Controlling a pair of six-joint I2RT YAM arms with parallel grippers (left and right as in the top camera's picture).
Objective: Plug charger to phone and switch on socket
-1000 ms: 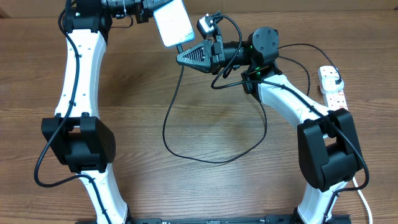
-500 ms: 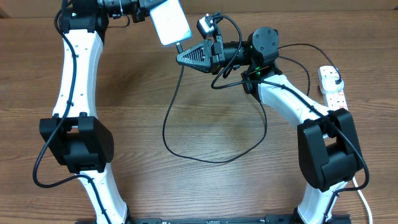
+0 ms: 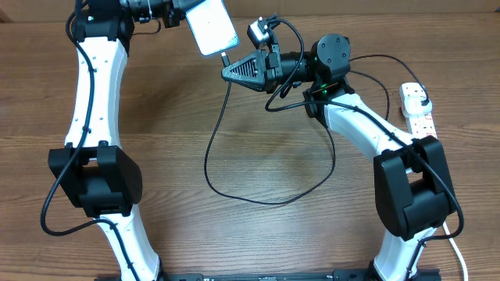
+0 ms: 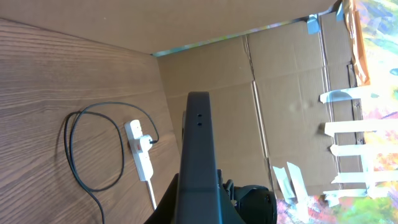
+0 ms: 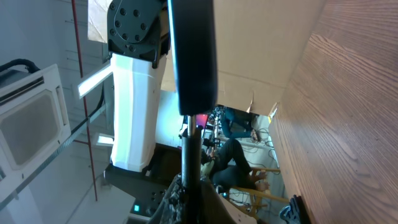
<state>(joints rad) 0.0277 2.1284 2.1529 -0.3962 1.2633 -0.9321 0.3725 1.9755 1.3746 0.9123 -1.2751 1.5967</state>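
Observation:
My left gripper [image 3: 187, 11] is shut on the phone [image 3: 209, 27] and holds it in the air at the back of the table, its pale screen facing up. My right gripper [image 3: 227, 72] is shut on the charger [image 3: 225, 59] just below its connector tip, which touches the phone's lower end. The black cable [image 3: 211, 164] hangs down and loops across the table to a white plug in the socket [image 3: 418, 117] at the right edge. In the right wrist view the phone [image 5: 193, 56] is edge-on above the cable [image 5: 191, 149]. In the left wrist view the phone [image 4: 199, 155] is edge-on and the socket [image 4: 142, 155] lies beyond.
The wooden table [image 3: 258, 140] carries only the cable loop in its middle. A cardboard wall [image 4: 280, 99] stands behind the table. The socket's white cord [image 3: 455, 250] runs off the front right corner.
My left gripper has shifted the phone slightly left and back. The right gripper and the cable loop have barely moved.

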